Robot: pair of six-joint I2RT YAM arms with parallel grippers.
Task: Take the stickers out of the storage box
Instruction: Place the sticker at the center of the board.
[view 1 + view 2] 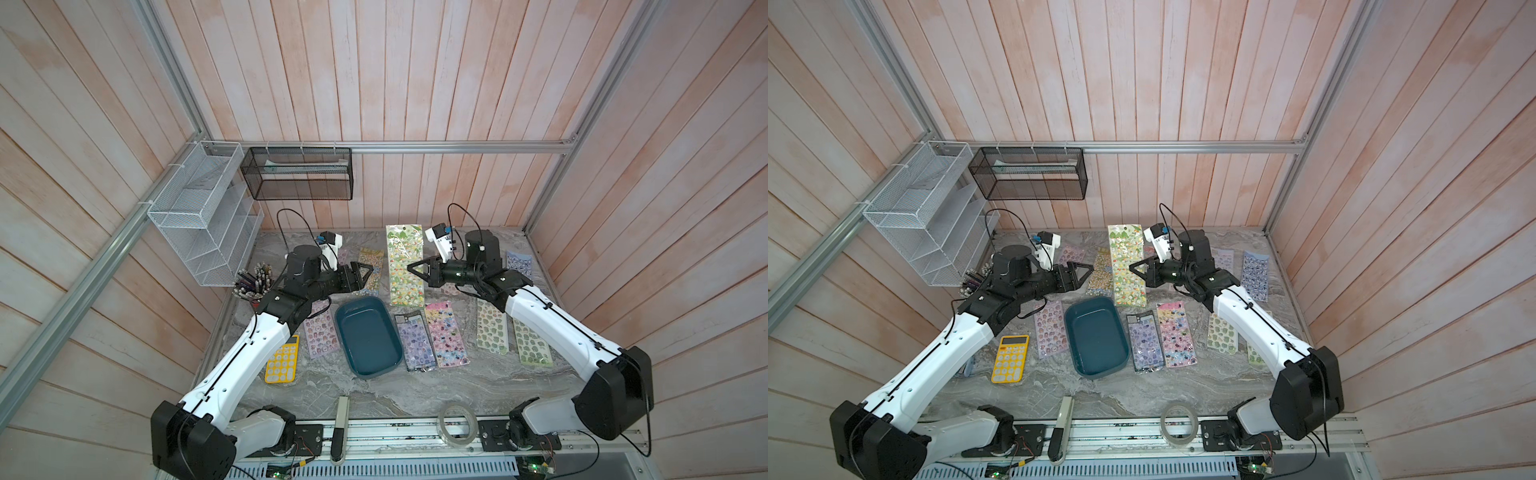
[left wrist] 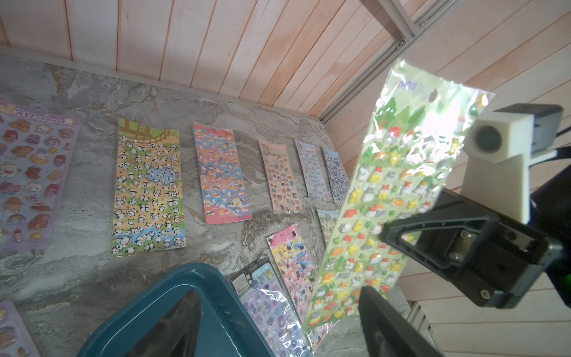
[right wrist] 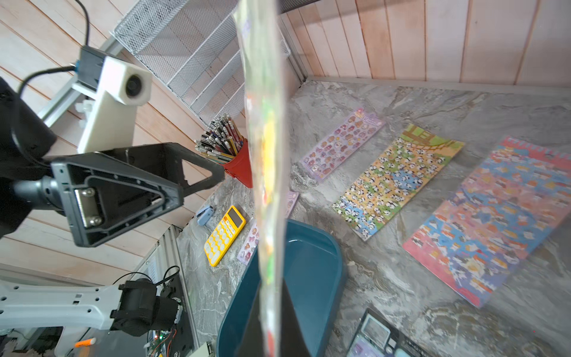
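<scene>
The teal storage box (image 1: 368, 340) lies empty at mid-table in both top views. My right gripper (image 1: 409, 268) is shut on one edge of a long green sheet of stickers (image 1: 405, 266) and holds it up above the table behind the box. The right wrist view shows that sheet (image 3: 265, 154) edge-on, rising from the clamped jaws. My left gripper (image 1: 369, 273) faces it from the other side, open and holding nothing; its fingers (image 2: 389, 321) stand wide apart beside the sheet (image 2: 392, 197). Several other stickers lie flat round the box, among them a pink sheet (image 1: 446, 338) and a purple one (image 1: 415, 345).
A yellow calculator (image 1: 282, 359) lies left of the box under the left arm. A cup of pens (image 1: 253, 282) stands at the left edge below a white wire rack (image 1: 203, 216). A black mesh basket (image 1: 297, 174) hangs on the back wall. A tape roll (image 1: 457, 419) sits at the front.
</scene>
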